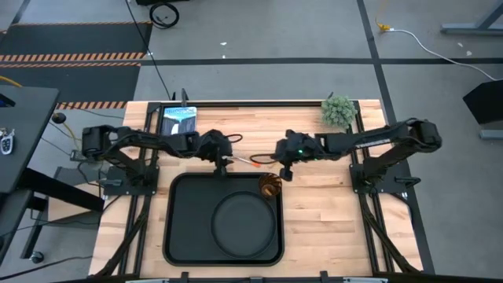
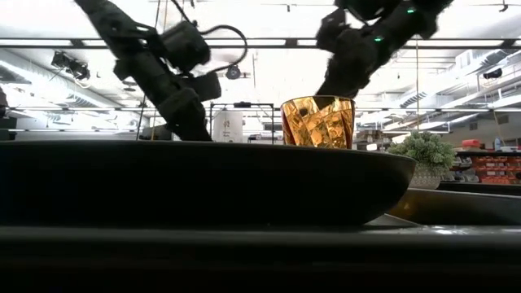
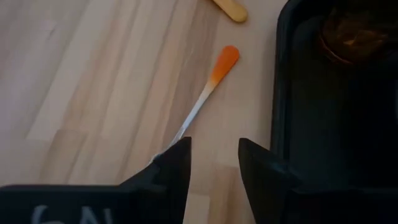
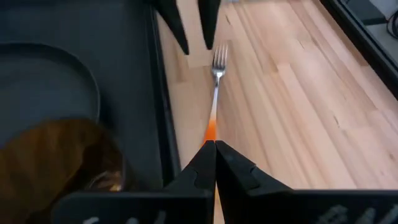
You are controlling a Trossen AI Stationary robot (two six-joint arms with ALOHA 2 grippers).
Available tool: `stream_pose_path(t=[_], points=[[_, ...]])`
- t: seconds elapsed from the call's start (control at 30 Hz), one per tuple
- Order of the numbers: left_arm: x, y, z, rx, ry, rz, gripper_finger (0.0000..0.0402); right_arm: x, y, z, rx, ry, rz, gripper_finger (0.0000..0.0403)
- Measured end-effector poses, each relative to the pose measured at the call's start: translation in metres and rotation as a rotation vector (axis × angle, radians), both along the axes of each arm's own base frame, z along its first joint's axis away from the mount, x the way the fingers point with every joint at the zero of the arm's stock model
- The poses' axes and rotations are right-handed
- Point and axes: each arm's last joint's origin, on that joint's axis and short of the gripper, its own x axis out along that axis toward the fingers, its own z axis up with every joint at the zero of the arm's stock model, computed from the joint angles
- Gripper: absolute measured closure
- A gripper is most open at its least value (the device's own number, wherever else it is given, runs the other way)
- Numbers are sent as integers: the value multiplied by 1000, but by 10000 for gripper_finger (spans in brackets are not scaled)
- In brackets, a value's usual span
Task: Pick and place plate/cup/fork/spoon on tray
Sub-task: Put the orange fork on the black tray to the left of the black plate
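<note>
From above, one plate [image 1: 245, 223] and one cup [image 1: 269, 185] are seen on the single tray [image 1: 179, 236]. In the left wrist view, the left gripper [image 3: 213, 163] is spread over one fork [image 3: 205, 98]. In the right wrist view, the right gripper [image 4: 215, 157] is pressed together clear of its handle.

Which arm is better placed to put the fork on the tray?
Left. Its end effector is already open over the tines beside the tray; the right end effector is shut clear of the fork handle.

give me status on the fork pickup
Right end effector shut clear of fork handle, beside tray. Left end effector open over the tines. Plate and cup on tray. Nothing blocking.
</note>
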Motion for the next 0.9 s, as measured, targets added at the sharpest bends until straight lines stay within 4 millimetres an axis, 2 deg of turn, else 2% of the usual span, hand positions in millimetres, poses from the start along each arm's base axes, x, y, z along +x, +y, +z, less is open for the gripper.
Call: stream_pose_path(t=[0.2,0.4,0.67,0.77,0.9], points=[[19,19,-9,-24,79,-48,259,-24,13,1,-21,-66,8,389],[34,36,-17,-28,169,-102,254,-37,20,0,10,-114,11,389],[43,47,-37,23,270,-194,220,-39,27,-8,43,-101,11,389],[45,47,-42,26,281,-218,221,-37,30,-8,46,-110,19,389],[45,47,-46,29,291,-238,242,-36,32,-9,49,-114,24,389]])
